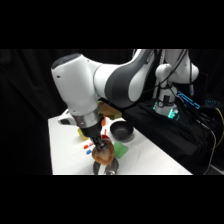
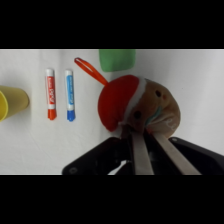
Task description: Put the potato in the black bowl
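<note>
Over the white table (image 1: 65, 145), black drapes behind, my pincer (image 2: 150, 142) pinches the potato (image 2: 150, 107) (red-capped, brown) above a silver bowl (image 1: 106, 169); the black bowl (image 1: 121, 131) sits apart, markers (image 2: 60, 94) nearby.

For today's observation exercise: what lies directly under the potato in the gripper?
In the wrist view, the potato covers white table. Around its edge show an orange loop and a green block. Whatever sits directly beneath is hidden.
</note>
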